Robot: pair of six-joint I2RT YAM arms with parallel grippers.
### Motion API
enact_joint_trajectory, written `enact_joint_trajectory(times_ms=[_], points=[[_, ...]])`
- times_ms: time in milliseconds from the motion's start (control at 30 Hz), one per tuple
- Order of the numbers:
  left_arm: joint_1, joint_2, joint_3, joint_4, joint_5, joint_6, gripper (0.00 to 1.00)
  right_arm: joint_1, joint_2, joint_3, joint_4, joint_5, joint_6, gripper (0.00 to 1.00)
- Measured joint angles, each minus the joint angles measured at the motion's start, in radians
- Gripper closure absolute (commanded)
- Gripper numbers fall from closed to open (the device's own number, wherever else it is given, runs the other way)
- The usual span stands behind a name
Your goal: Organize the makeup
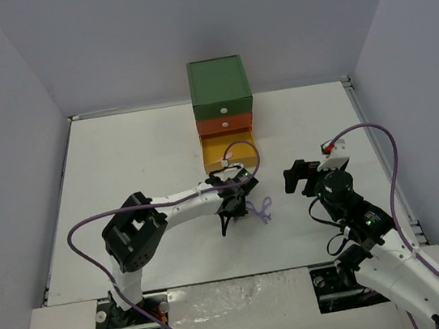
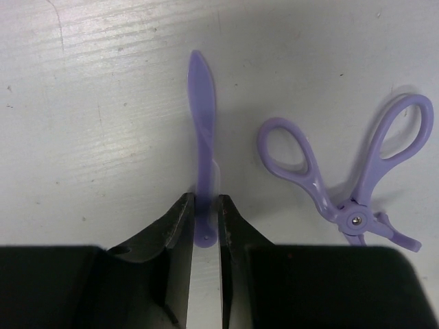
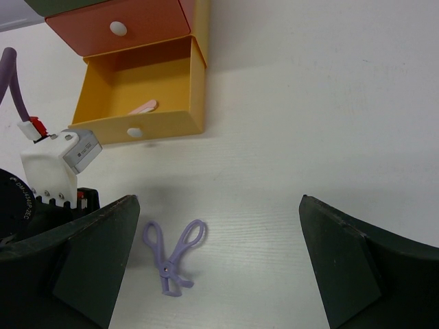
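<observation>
My left gripper [image 2: 206,203] is shut on the near end of a thin lilac stick [image 2: 202,130], which points away from the jaws just over the white table. A lilac scissor-shaped tool [image 2: 343,185] lies just right of it; it also shows in the top view [image 1: 263,209] and the right wrist view [image 3: 171,253]. A pale orange stick [image 3: 143,107] lies in the open yellow drawer [image 3: 137,130]. My right gripper [image 3: 219,205] is wide open and empty, above the table right of the lilac tool. No sponges, discs or black-and-red sticks are in view.
The drawer box [image 1: 219,87] stands at the back middle: green top, shut orange drawer [image 1: 225,123], yellow bottom drawer [image 1: 230,156] pulled out. The left arm [image 1: 184,206] stretches across in front of it. Grey walls enclose the table on three sides.
</observation>
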Motion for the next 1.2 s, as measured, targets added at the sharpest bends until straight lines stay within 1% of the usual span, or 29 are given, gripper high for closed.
enact_joint_trajectory(times_ms=[300,500,633,767,900,967,1067,1200], points=[[0.0,-0.019,-0.013,-0.033,-0.028,0.055,1.0,0.0,0.0,0.0,0.0,0.0,0.002,0.0],[0.0,-0.087,-0.014,-0.05,-0.063,0.165,1.0,0.0,-0.012,0.0,-0.001,-0.001,0.002,0.0],[0.021,-0.145,0.028,-0.06,-0.09,0.315,1.0,0.0,-0.017,0.0,-0.003,-0.003,0.002,0.0],[0.102,-0.155,0.116,-0.024,-0.092,0.514,1.0,0.0,-0.022,0.0,-0.006,-0.008,0.002,0.0],[0.188,-0.118,0.224,0.024,-0.086,0.721,1.0,0.0,-0.022,0.0,-0.007,-0.011,0.003,0.0],[0.223,-0.075,0.295,0.034,-0.081,0.829,0.96,0.0,-0.023,0.0,-0.007,-0.015,0.004,0.0],[0.248,0.012,0.396,0.044,-0.072,0.98,0.82,0.0,-0.024,0.0,-0.007,-0.023,0.011,0.0],[0.251,0.102,0.457,0.043,-0.053,1.127,0.58,0.0,-0.031,-0.002,-0.009,-0.032,0.021,0.0]])
